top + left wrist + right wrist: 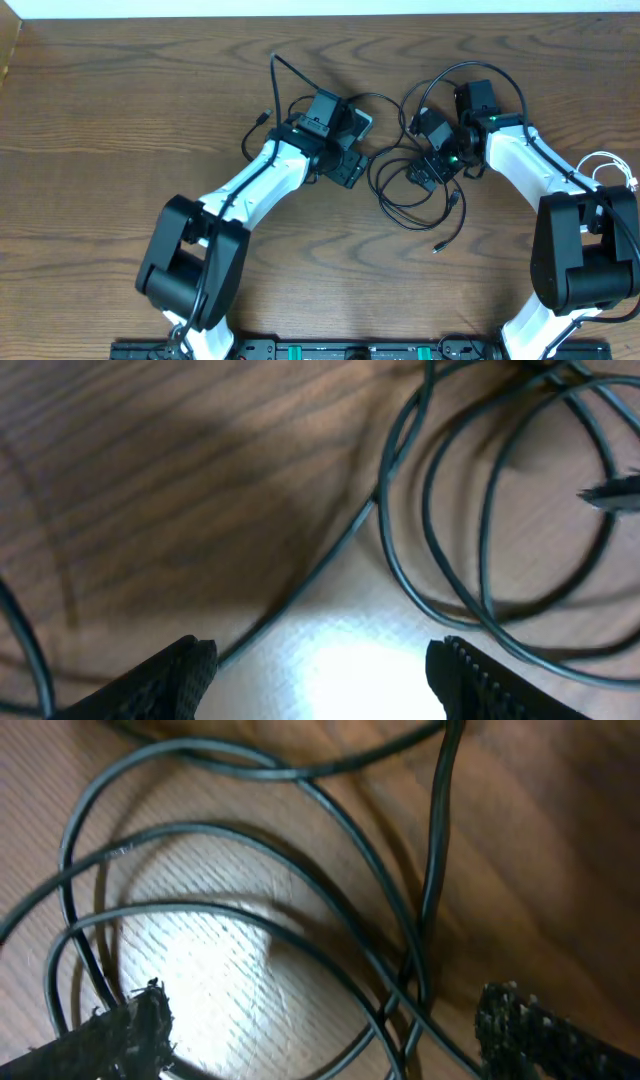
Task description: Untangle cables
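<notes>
The left gripper (322,656), part open, and right gripper (322,1004), wide open, hover empty over the black cable (438,840) loops, apparently ready to pick a strand.

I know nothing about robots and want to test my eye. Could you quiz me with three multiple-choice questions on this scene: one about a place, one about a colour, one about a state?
1. Where does the white cable lie?
A. between the two grippers
B. beside the right arm
C. beside the left arm

2. What colour is the looped cable under the right gripper?
A. red
B. white
C. black

3. How does the right gripper stand?
A. open, holding nothing
B. shut on a cable
C. shut, empty

Answers:
1 B, the overhead view shows it next to that arm.
2 C, the right wrist view shows black loops on the wood.
3 A, its jaws stand wide apart above the loops.
</notes>
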